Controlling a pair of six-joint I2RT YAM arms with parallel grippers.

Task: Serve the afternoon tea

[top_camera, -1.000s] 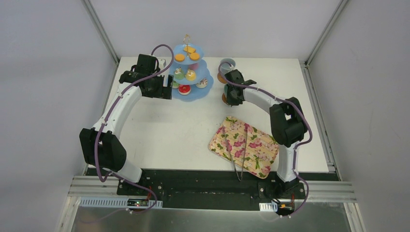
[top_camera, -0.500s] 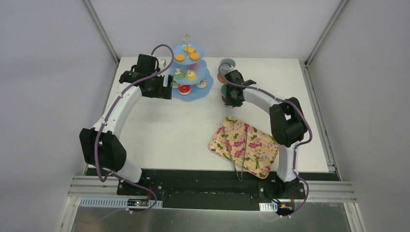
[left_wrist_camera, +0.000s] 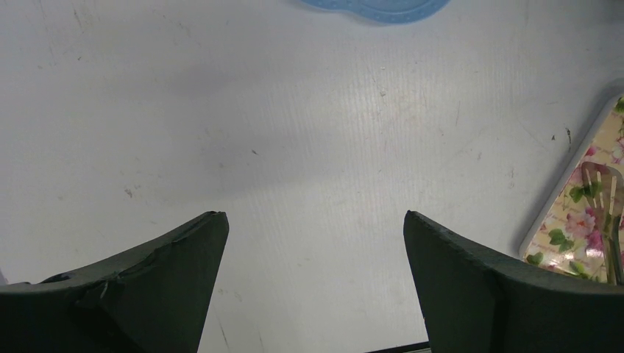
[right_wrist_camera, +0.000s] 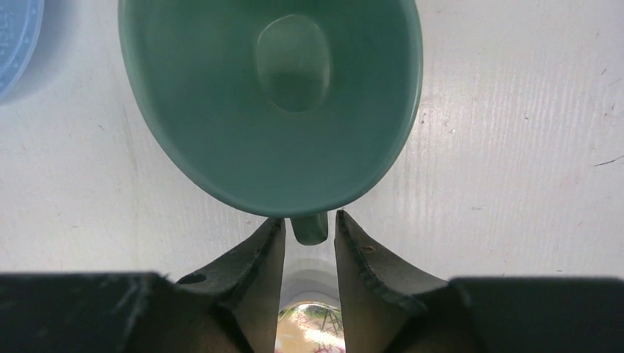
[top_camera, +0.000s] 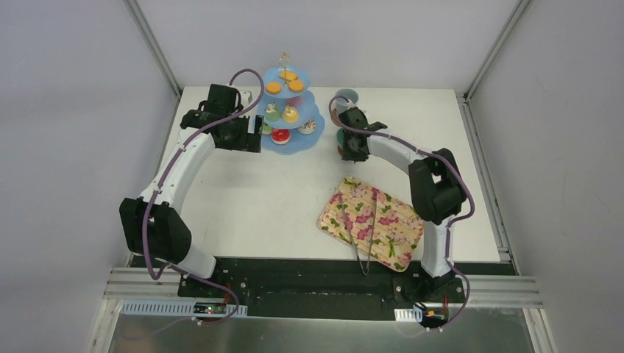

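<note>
Orange round biscuits (top_camera: 274,87): top tier of blue tiered plastic stand (top_camera: 293,147).
Red iced ring donut (top_camera: 280,136): bottom tier.
Left jaws: wide apart.
Right jaws: narrowly apart, astride teal ceramic cup (right_wrist_camera: 221,110) handle.

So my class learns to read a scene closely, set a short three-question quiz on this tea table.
1. True or false: the tongs lie on the tray.
2. Which part of the green cup sits between the fingers of the right gripper? A rim; B handle; C base.
3. Fill in: the sweets sit on a blue stand with ___ tiers.
Key: 1 true; 2 B; 3 three.
</note>
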